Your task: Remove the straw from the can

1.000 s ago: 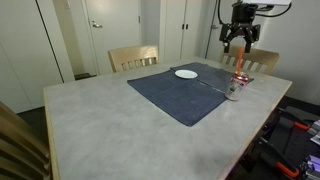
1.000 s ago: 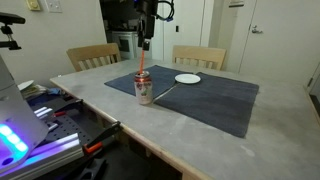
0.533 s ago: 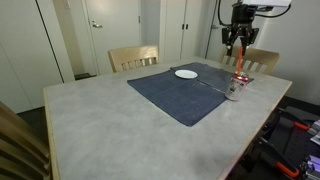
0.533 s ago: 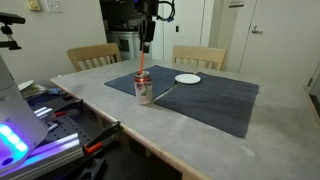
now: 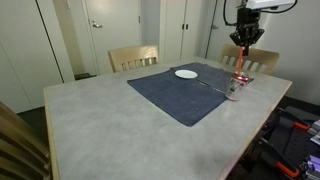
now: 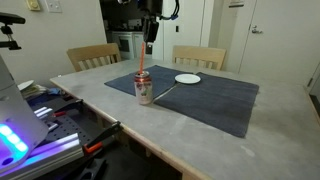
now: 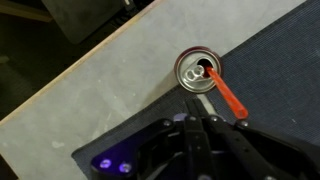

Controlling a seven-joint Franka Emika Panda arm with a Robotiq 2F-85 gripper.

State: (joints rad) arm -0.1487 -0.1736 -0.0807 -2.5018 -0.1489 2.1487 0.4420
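Note:
The silvery can stands on the corner of the dark mat, near the table edge, and shows in both exterior views. The red-orange straw sticks up out of it, leaning slightly. My gripper hangs above the straw's top, also seen from the other side. In the wrist view the can lies below with the straw slanting out of its opening. The gripper is shut with fingers pressed together. The straw's upper end passes just to the right of them, not between them.
A flat white plate sits on the dark blue mat. Wooden chairs stand at the far side. The table edge runs close to the can.
The jaws have gone from wide open to shut above the can. The straw still stands in the can and has not moved.

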